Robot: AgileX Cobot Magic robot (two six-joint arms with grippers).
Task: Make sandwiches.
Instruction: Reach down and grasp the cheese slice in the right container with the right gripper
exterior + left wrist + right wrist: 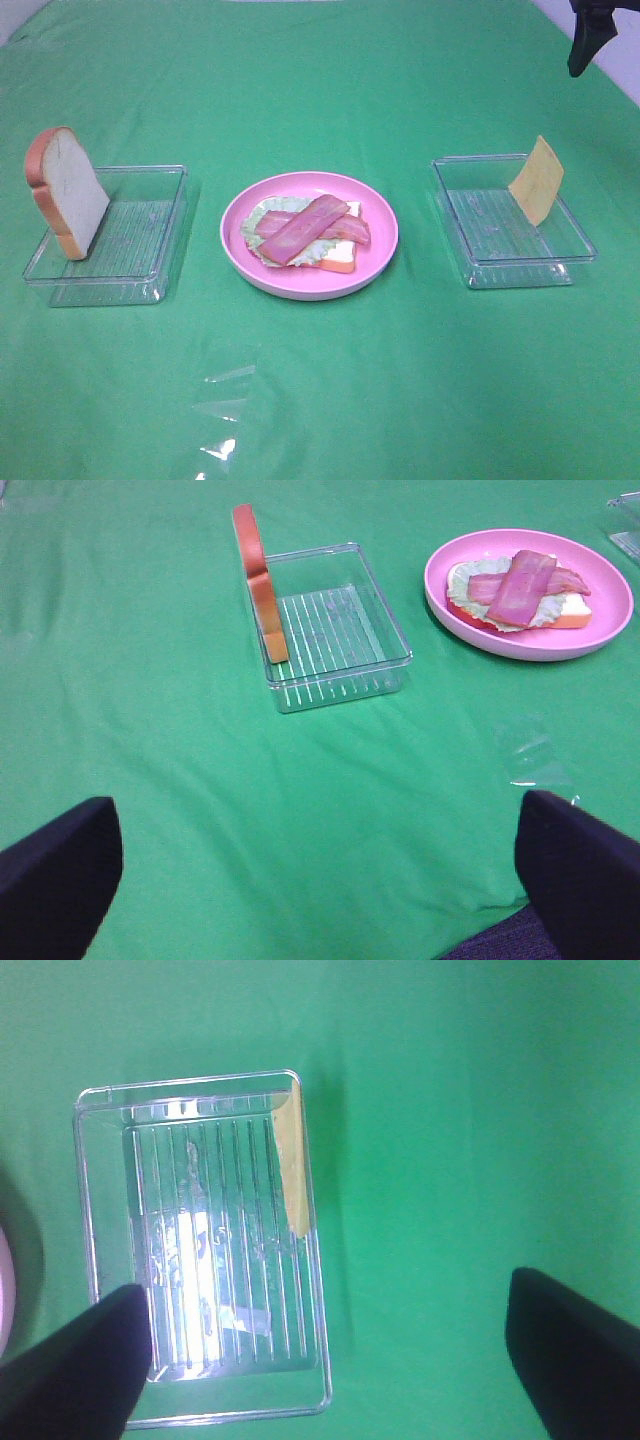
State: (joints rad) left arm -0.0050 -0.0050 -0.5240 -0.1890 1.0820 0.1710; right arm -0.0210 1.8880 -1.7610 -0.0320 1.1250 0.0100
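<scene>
The left tool (320, 880) has its dark fingers wide apart over the green worktop (150, 780), holding nothing. The right tool (325, 1360) is wide apart too. Bacon strips (310, 225) lie crossed on lettuce (255, 222) and bottom bread (342, 260) on the pink plate (300, 285). A bread slice (65, 190) leans in the left tray (110, 290). Cheese (537, 180) leans in the right tray (520, 272).

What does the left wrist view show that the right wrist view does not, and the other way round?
Only the left wrist view: the bread slice standing on edge at a wall of its clear tray, and the bacon strips on lettuce on the pink plate. Only the right wrist view: the cheese square leaning on a wall of the other tray. Both: the green cloth and open fingers, of the left gripper and the right gripper.
</scene>
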